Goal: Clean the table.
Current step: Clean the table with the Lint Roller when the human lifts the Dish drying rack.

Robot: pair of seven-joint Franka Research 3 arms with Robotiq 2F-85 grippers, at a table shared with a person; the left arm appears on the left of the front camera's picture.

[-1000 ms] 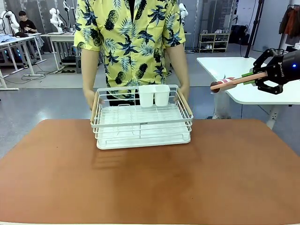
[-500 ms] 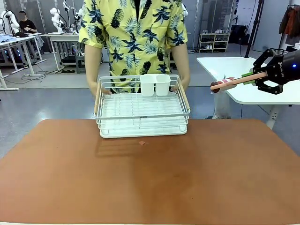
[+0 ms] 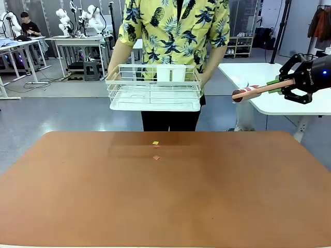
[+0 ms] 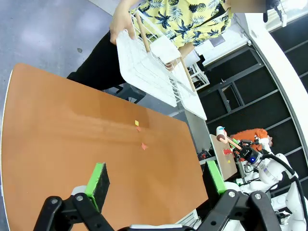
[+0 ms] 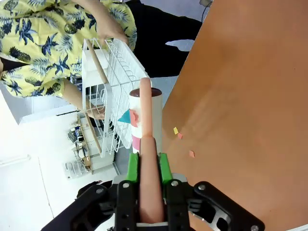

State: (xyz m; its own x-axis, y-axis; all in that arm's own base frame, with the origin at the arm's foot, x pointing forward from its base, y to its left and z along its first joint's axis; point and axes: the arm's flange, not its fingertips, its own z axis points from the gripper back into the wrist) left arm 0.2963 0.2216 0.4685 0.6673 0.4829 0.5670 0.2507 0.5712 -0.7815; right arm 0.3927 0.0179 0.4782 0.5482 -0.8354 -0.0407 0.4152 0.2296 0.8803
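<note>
Clearly, the table (image 3: 165, 196) lies below right end effector (image 3: 273, 83).

Lifting the white wire rack (image 3: 154, 88) clear off the counter (image 3: 165, 206), up to waist height against the person (image 3: 173, 31), stepping back from the far edge. Uncovering small scraps (image 3: 156, 157), yellow and orange, on the spot left bare.
</note>
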